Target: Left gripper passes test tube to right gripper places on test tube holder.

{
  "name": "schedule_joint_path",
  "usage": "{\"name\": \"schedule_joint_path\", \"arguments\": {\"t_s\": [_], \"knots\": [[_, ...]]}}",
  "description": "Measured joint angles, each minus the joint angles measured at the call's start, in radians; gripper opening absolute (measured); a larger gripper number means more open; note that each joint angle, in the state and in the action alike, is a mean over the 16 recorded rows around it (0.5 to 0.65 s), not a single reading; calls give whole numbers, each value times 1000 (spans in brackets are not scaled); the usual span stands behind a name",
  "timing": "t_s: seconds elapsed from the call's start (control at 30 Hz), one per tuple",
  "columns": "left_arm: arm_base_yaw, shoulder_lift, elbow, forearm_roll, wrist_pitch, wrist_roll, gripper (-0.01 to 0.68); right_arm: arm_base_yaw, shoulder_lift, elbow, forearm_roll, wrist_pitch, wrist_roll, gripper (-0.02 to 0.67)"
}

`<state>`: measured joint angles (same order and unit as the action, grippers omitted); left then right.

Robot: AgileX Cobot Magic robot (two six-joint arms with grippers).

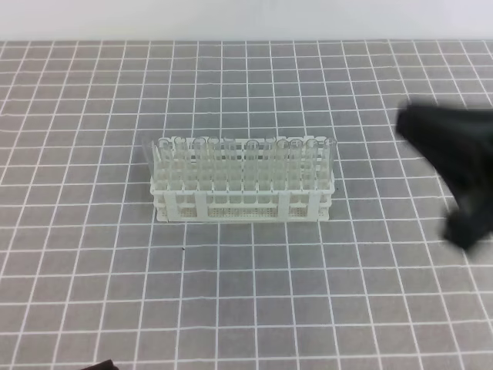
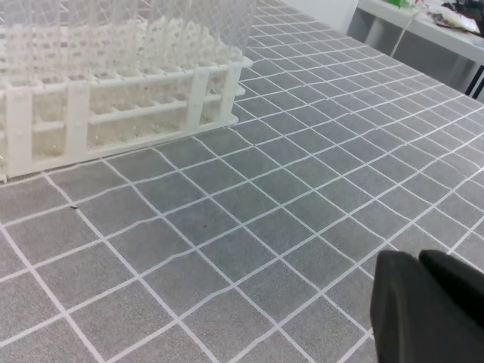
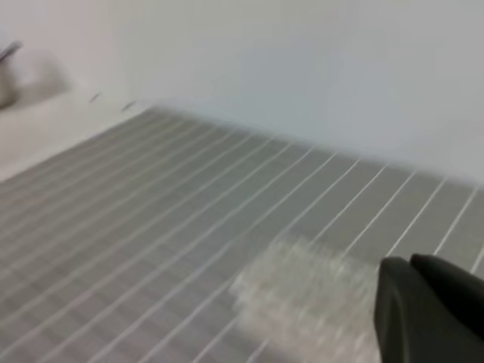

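Observation:
The test tube holder (image 1: 243,202) is a white lattice rack in the middle of the gridded mat, with several clear test tubes (image 1: 231,158) upright in it. I cannot tell which tube is the task's own. My right gripper (image 1: 464,230) is a motion-blurred black shape well to the right of the rack. In the right wrist view its fingers (image 3: 454,318) sit together with nothing between them, and the rack (image 3: 302,299) is a pale blur. My left gripper (image 2: 420,302) is shut and empty, low over the mat in front of the holder (image 2: 113,113).
The grey mat (image 1: 254,308) with white grid lines covers the table up to a white wall at the back. A small dark part of an arm (image 1: 96,365) shows at the bottom left edge. A white table with clutter (image 2: 439,23) stands beyond the mat.

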<state>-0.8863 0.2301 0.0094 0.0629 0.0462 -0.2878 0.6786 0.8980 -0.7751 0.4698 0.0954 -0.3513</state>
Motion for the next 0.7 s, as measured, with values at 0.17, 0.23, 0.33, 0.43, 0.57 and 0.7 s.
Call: {"name": "schedule_joint_path", "arguments": {"t_s": [0.17, 0.23, 0.33, 0.43, 0.57, 0.7], "knots": [[-1, -1, -3, -1, 3, 0, 0, 0, -132, 0, -2, 230, 1, -12], [-1, -2, -4, -1, 4, 0, 0, 0, -167, 1, -3, 293, 2, -13], [-1, -2, -5, -1, 6, 1, 0, 0, -203, 1, -11, 356, 2, -13], [-1, -2, -5, -1, 6, 1, 0, -1, -226, 4, -32, 373, 3, -13], [-1, -2, -6, -1, 7, 1, 0, -25, -256, 23, -61, 354, 3, -13], [-1, -1, -5, -1, 6, 1, 0, -89, -312, 79, -81, 325, 3, -13]]}}
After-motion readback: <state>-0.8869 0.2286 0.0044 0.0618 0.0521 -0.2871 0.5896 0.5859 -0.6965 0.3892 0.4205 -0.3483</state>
